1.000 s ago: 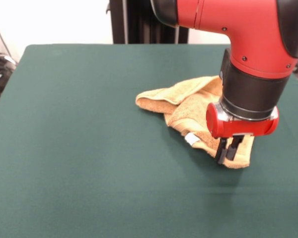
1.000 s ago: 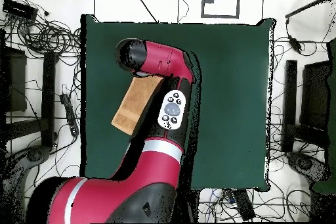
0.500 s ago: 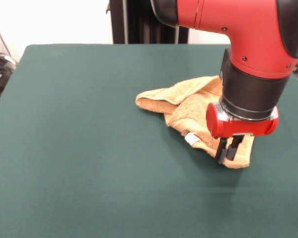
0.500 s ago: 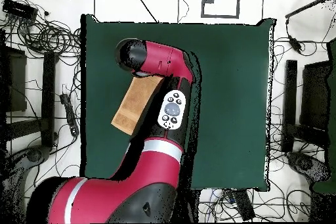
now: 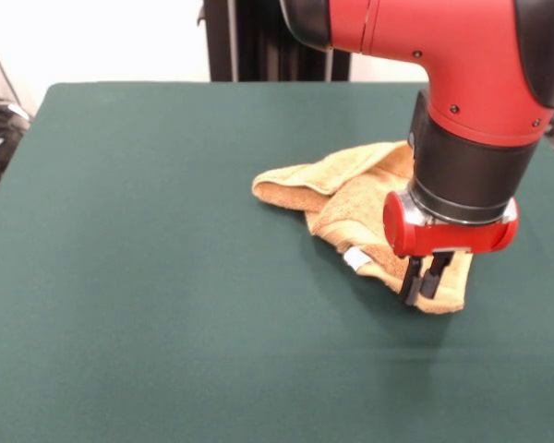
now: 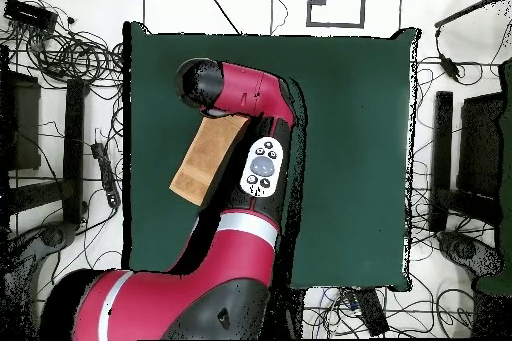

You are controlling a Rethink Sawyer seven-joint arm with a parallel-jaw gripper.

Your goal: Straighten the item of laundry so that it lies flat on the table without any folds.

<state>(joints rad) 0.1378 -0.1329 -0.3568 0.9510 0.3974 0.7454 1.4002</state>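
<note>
Front view: the towel (image 5: 355,198) lies bunched on the table (image 5: 148,277), at about 3 o'clock from the table's centre. 1 layer is folded over another, so it is not yet flat. A small white tag (image 5: 355,259) shows on its near edge. The gripper (image 5: 425,279) points straight down at the towel's corner at about 5 o'clock of the cloth. Its 2 fingers stand close together with their tips on the corner, apparently pinching the fabric. A corner grip is probably chosen so the folded layer can be drawn outward. The wrist is vertical, with the red arm entering from the top.

Overhead view: the towel (image 6: 205,162) appears as a narrow folded strip near the table's (image 6: 350,157) 9 o'clock edge. The arm covers the strip's 12 o'clock end and hides the gripper.
</note>
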